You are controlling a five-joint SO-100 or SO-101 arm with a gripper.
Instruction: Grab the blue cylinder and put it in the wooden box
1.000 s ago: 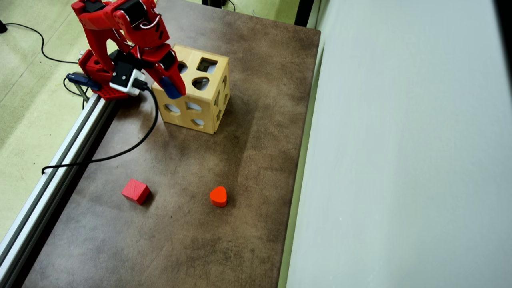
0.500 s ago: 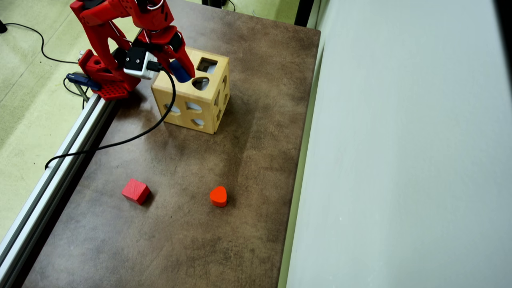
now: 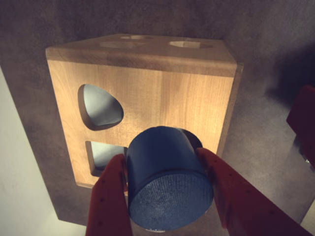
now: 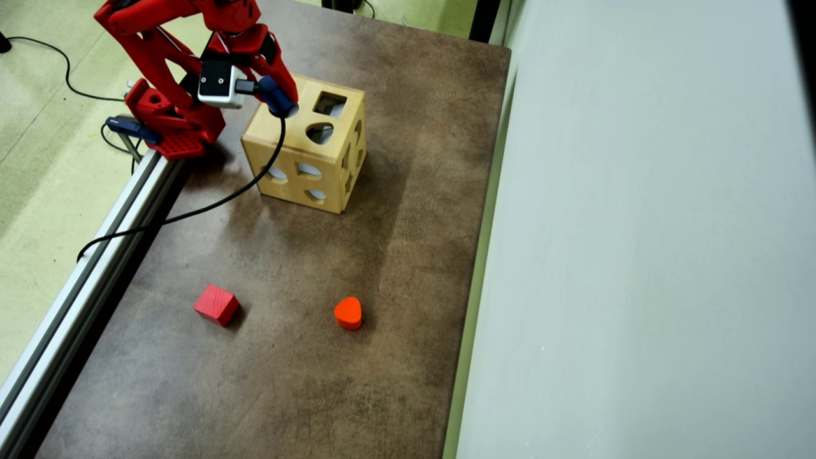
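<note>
My gripper (image 3: 160, 157) is shut on the blue cylinder (image 3: 170, 196), with one red finger (image 3: 108, 196) on each side of it. The cylinder's far end sits at a round hole in the wooden box (image 3: 162, 93), and it hides most of that hole. A rounded-triangle hole and a square hole show beside it on the same face. In the overhead view the gripper (image 4: 280, 105) holds the cylinder (image 4: 274, 92) over the top face of the box (image 4: 290, 137), near its left corner, close to the arm's base.
A red cube (image 4: 217, 305) and an orange-red heart-like block (image 4: 348, 312) lie on the brown table nearer the front. An aluminium rail (image 4: 95, 255) runs along the left edge. A black cable (image 4: 210, 204) hangs from the wrist. The table's right edge (image 4: 484, 223) meets a pale wall.
</note>
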